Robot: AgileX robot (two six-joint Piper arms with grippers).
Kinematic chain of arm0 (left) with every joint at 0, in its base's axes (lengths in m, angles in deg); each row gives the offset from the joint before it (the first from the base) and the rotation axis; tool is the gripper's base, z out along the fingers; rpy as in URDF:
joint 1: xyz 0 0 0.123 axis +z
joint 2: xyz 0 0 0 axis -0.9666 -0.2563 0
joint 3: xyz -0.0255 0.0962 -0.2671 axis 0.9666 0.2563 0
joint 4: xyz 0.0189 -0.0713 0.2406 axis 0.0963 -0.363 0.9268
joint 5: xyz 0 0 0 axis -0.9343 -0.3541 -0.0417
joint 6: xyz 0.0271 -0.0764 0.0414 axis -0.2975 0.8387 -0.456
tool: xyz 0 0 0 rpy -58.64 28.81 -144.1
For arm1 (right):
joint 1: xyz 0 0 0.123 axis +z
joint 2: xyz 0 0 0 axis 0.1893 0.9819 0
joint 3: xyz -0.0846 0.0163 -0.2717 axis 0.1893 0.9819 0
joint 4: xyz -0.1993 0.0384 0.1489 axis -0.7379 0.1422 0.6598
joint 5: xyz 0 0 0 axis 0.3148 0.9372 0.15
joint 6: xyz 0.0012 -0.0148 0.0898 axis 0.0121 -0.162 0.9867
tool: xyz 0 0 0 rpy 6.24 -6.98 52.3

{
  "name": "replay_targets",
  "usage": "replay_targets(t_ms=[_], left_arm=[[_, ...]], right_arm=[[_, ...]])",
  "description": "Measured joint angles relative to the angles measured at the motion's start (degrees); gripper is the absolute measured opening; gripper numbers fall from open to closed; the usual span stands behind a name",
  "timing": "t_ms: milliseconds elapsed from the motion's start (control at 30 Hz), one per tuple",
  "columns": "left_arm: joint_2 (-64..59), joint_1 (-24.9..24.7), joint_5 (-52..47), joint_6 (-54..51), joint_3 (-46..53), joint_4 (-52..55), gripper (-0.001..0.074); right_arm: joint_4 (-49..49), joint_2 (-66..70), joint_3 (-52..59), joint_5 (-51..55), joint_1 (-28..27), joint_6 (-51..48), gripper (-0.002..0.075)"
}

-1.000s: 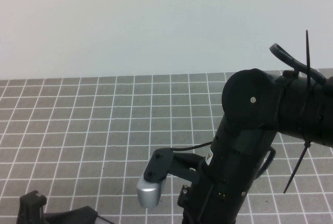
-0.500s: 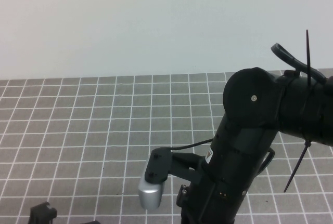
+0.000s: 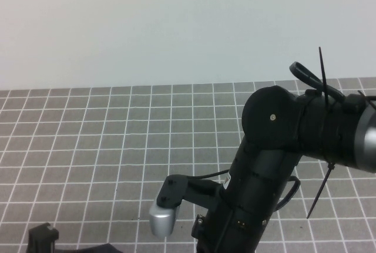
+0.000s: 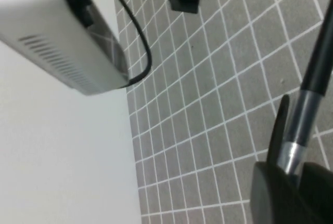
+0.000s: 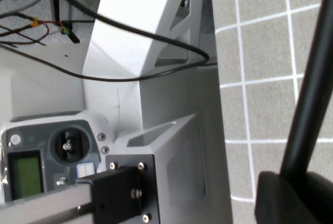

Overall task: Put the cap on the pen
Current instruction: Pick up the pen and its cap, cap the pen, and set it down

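Over the mat [image 4: 218, 104], left gripper [image 4: 291, 176] pinches pen [image 4: 307, 104], right gripper [image 5: 296, 183] black rod [image 5: 313, 89].

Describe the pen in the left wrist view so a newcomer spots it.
Above the grey grid mat, the left gripper clamps one slim stick: the pen. Silver bands and a black clip set it apart from the plain black rod clamped in the right gripper, which is also over the mat.
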Motion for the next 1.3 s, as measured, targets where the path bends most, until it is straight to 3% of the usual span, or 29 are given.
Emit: replay_targets(t_ms=[67, 267, 367, 500, 567, 667, 733, 767, 1000, 1300], left_arm=[[0.12, 0.00, 2.86, 2.81, 0.00, -0.10, 0.0105], [0.12, 0.00, 14.50, 13.73, 0.00, -0.10, 0.0391], [0.12, 0.00, 18.66, 14.71, 0.00, -2.13, 0.0446], [0.12, 0.00, 21.85, 14.48, 0.00, -8.69, 0.0433], [0.12, 0.00, 23.93, 14.48, 0.00, -16.18, 0.0388], [0.12, 0.00, 29.53, 14.48, 0.00, -26.42, 0.0213], [0.12, 0.00, 34.55, 14.48, 0.00, -31.32, 0.0031], [0.12, 0.00, 36.39, 14.24, 0.00, -33.13, 0.0006], [0.02, 0.00, 40.07, 14.24, -2.59, -49.57, 0.0001], [-1.43, 0.00, 35.70, 18.41, -2.79, -49.39, 0.0001]], right_arm=[[-0.04, 0.00, 0.00, 0.00, 0.00, 0.13, -0.0003], [-3.48, -0.11, 0.00, -2.51, -0.11, 4.17, -0.0003], [-4.93, -0.11, 0.00, -5.67, -0.36, 6.27, -0.0003], [-5.50, -0.11, 0.00, -13.72, -2.25, 10.96, -0.0003], [-5.63, -0.11, 0.00, -19.49, -3.96, 15.22, -0.0003], [-5.63, 0.30, 0.00, -27.25, -7.53, 23.18, -0.0003], [-5.52, 1.22, 0.00, -31.28, -10.33, 29.79, -0.0003], [-5.52, 1.75, 0.00, -32.37, -11.64, 32.13, -0.0003], [-6.57, 7.46, 0.00, -33.68, -16.79, 40.08, -0.0003], [-19.76, 10.90, 0.00, -31.66, -16.79, 49.09, -0.0003]])
